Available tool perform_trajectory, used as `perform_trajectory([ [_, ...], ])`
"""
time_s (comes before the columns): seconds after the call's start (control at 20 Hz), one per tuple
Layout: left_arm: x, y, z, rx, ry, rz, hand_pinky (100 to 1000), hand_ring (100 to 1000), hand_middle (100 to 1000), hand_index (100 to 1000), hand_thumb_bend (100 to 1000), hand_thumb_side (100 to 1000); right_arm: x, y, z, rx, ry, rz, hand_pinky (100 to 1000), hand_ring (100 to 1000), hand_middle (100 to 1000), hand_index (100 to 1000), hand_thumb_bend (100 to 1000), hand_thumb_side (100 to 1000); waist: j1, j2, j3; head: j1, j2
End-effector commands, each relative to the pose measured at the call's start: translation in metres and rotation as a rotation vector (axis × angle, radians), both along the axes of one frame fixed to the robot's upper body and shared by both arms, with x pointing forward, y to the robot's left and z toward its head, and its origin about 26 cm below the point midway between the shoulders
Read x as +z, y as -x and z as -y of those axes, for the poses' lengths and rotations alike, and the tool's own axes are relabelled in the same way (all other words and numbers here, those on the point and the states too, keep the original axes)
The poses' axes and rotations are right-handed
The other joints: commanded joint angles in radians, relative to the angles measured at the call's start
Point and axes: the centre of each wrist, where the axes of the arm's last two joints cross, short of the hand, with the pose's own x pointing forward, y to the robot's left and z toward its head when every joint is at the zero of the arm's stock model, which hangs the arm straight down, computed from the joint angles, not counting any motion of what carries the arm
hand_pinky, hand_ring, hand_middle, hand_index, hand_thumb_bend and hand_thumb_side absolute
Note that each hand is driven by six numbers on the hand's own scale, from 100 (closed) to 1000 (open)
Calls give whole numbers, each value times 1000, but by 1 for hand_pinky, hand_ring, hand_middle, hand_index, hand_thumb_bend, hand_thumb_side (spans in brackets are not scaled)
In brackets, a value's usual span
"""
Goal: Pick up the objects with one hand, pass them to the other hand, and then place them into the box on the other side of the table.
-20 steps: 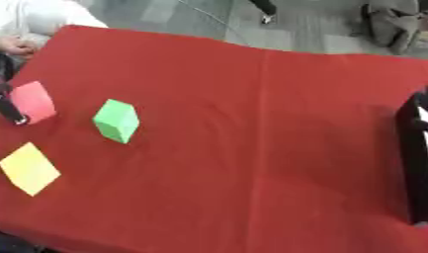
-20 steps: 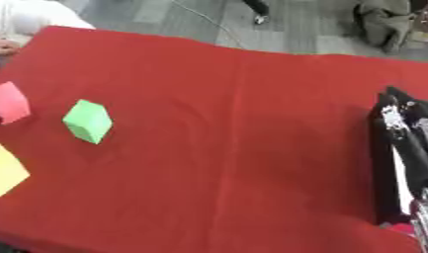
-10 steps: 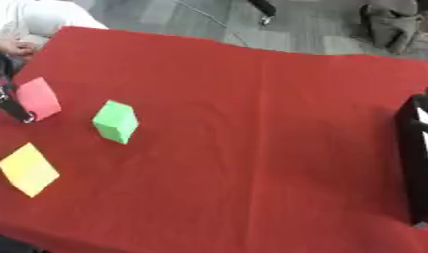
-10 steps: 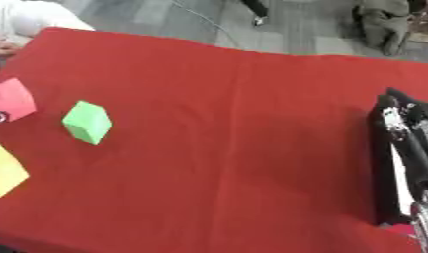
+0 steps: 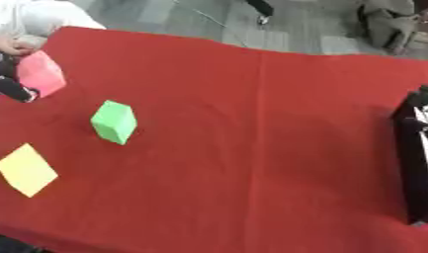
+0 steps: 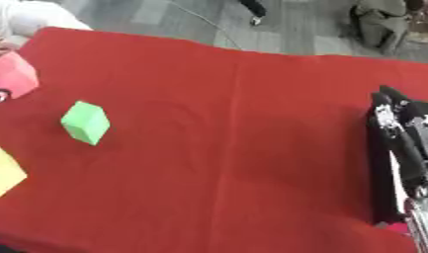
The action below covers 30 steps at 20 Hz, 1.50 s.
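At the left edge of the left eye view, the left hand (image 5: 11,81) of the robot is black and only partly visible. Its dark fingers (image 5: 18,91) lie against the left side of a pink block (image 5: 40,73), and the block appears to be raised above the cloth and tilted. The fingers seem to be closed on the block, but most of the hand is cut off by the edge of the view, so the exact grip cannot be seen clearly.

Near the pink block, lower and to the right, a green block (image 5: 114,121) stands on the red tablecloth (image 5: 251,148), apart from the hand. Further down, close to the left edge, a yellow block (image 5: 26,169) lies on the cloth, turned like a diamond, well apart from the green block.

On the right side of the table, the right hand (image 6: 403,148) and its arm are held above the cloth. It is black with silver parts, and its fingers are stretched out straight and hold nothing. A small pink spot shows at the bottom right, just beside the arm; it cannot be made out.

The red tablecloth covers the whole table, and behind it there is a grey floor (image 5: 217,20).
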Motion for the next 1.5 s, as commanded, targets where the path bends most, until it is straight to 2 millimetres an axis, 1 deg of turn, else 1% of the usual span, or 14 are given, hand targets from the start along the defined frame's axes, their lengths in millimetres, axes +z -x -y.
perform_trajectory([
  [0.05, 35, 16, 10, -98, -25, 106, 819, 728, 558, 515, 100, 100, 17, 1, 2, 6, 30, 61, 890, 1000, 873, 929, 100, 751, 3, -27, 1, -23, 2],
  [0.4, 42, 35, 64, -331, -25, 147, 812, 721, 557, 523, 100, 100, 35, -1, -4, 38, 59, 117, 887, 1000, 874, 927, 100, 732, -1, -39, -1, -71, -10],
  [0.55, 39, 42, 88, -420, -1, 170, 805, 713, 552, 524, 100, 101, 52, -2, -12, 61, 91, 159, 888, 1000, 877, 927, 100, 719, 0, -45, -3, -89, -10],
  [0.6, 36, 44, 95, -443, 13, 180, 801, 710, 551, 526, 100, 114, 60, -2, -17, 72, 109, 174, 888, 1000, 881, 928, 100, 707, 0, -47, -5, -93, -9],
  [0.7, 30, 47, 109, -482, 50, 205, 792, 702, 547, 526, 100, 137, 78, -1, -28, 97, 166, 199, 887, 1000, 893, 935, 100, 663, 0, -53, -9, -100, -8],
  [0.8, 22, 48, 123, -510, 98, 234, 747, 685, 544, 527, 100, 169, 98, 1, -42, 129, 235, 218, 887, 1000, 908, 948, 100, 600, 0, -58, -12, -107, -4],
  [0.9, 13, 49, 137, -531, 160, 271, 718, 668, 537, 525, 100, 205, 117, 5, -57, 173, 307, 229, 887, 1000, 920, 956, 100, 561, 1, -64, -15, -111, 1],
  [0.95, 8, 49, 144, -541, 193, 292, 713, 665, 537, 524, 100, 218, 126, 7, -65, 194, 346, 230, 890, 1000, 931, 964, 100, 547, 0, -66, -17, -112, 3],
  [1.1, -6, 50, 164, -572, 269, 346, 710, 660, 533, 523, 100, 236, 147, 14, -88, 263, 480, 210, 894, 1000, 951, 977, 100, 548, -1, -71, -21, -115, 4],
  [1.15, -9, 51, 170, -582, 280, 363, 708, 658, 532, 522, 100, 202, 153, 16, -94, 288, 525, 200, 895, 1000, 953, 979, 100, 544, -1, -71, -22, -115, 5],
  [1.2, -12, 53, 175, -591, 285, 384, 708, 656, 531, 522, 100, 240, 157, 18, -101, 318, 569, 188, 897, 1000, 951, 977, 100, 539, -1, -72, -23, -115, 7],
  [1.3, -19, 56, 184, -598, 282, 423, 706, 652, 530, 521, 100, 244, 165, 21, -112, 375, 652, 164, 898, 1000, 957, 985, 100, 518, 0, -74, -26, -114, 11],
  [1.45, -28, 60, 193, -609, 268, 469, 704, 648, 529, 521, 100, 230, 172, 26, -126, 453, 757, 131, 898, 1000, 955, 984, 100, 456, 0, -75, -31, -115, 15],
  [1.5, -31, 62, 196, -615, 259, 480, 703, 645, 528, 521, 100, 216, 174, 28, -130, 475, 788, 122, 898, 1000, 956, 980, 100, 419, 1, -76, -33, -115, 16],
])
